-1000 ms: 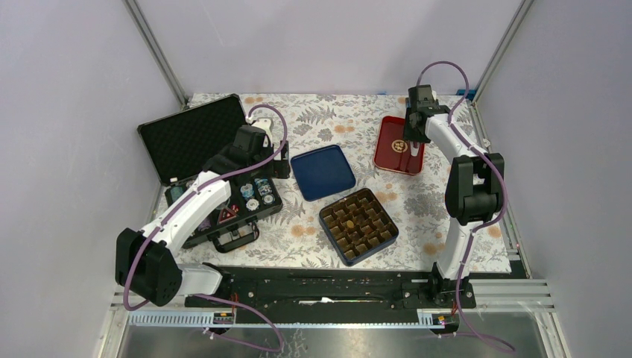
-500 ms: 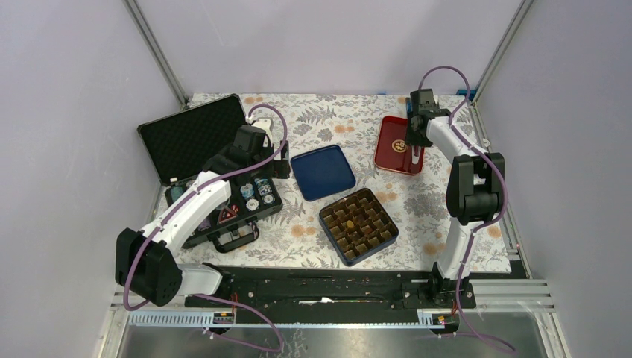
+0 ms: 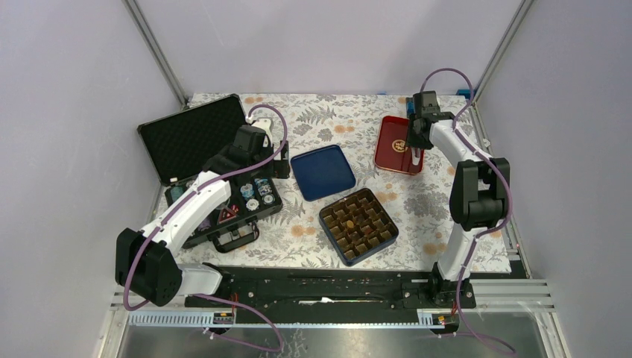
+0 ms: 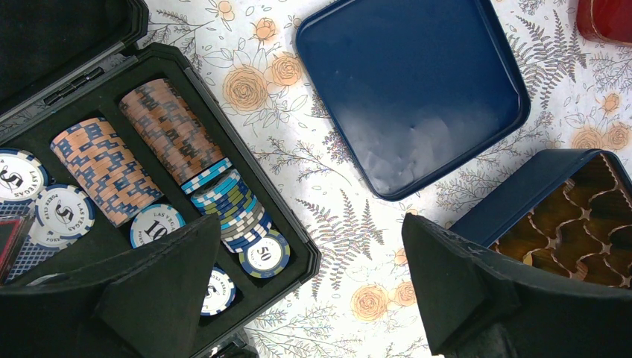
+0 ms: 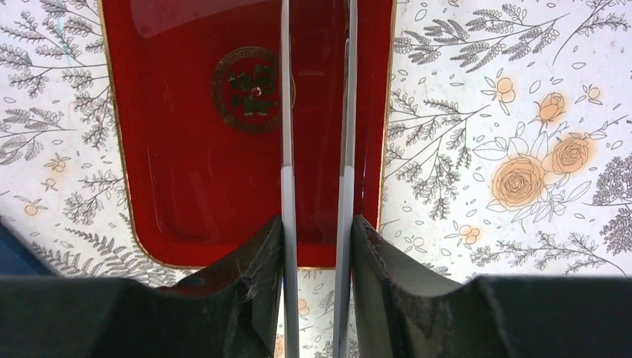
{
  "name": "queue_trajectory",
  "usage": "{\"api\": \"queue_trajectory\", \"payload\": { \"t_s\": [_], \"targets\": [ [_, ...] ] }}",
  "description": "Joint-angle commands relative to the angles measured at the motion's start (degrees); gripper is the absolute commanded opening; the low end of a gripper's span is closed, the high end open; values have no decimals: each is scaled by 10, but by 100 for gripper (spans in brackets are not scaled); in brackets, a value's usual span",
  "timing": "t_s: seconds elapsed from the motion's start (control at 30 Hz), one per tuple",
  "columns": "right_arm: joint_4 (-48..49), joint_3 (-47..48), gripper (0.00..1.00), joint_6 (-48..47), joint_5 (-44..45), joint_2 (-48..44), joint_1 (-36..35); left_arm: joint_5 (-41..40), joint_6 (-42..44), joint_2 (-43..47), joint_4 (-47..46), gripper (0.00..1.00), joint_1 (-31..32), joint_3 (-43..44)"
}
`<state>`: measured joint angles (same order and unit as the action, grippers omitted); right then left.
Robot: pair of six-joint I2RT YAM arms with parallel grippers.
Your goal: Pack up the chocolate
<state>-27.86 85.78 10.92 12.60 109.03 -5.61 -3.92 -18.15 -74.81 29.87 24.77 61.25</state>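
A blue box (image 3: pixel 335 240) with a brown grid insert (image 3: pixel 369 212) sits at centre front. One small tan-brown lump (image 3: pixel 348 222) lies in a compartment; darker chocolate lumps are too small to make out. My right gripper (image 3: pixel 412 138) (image 5: pixel 317 220) is shut on a pair of grey tongs (image 5: pixel 347 112), whose blades hang over the right part of a red tray (image 5: pixel 194 149) (image 3: pixel 391 145). The tray shows no chocolate. My left gripper (image 4: pixel 311 224) (image 3: pixel 279 168) is open and empty, above the cloth between the poker chip case and the blue box (image 4: pixel 514 201).
An open black case (image 3: pixel 195 134) with poker chips (image 4: pixel 171 127) lies at the left. A blue lid (image 3: pixel 322 171) (image 4: pixel 410 89) lies upside down between the case and the red tray. Walls and frame posts close in the flowered cloth.
My right gripper and the tongs have shifted slightly right and to the front over the red tray. The left arm has not moved.
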Motion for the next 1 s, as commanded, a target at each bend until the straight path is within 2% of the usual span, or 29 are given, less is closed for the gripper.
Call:
{"api": "queue_trajectory", "payload": {
  "t_s": [0.0,0.97],
  "targets": [
    [6,-11,30,12,-20,-56,3,-5,6,13,-23,99,-2,-5],
    [-32,-100,28,41,-65,-194,0,12,4,13,-24,99,-2,1]
  ]
}}
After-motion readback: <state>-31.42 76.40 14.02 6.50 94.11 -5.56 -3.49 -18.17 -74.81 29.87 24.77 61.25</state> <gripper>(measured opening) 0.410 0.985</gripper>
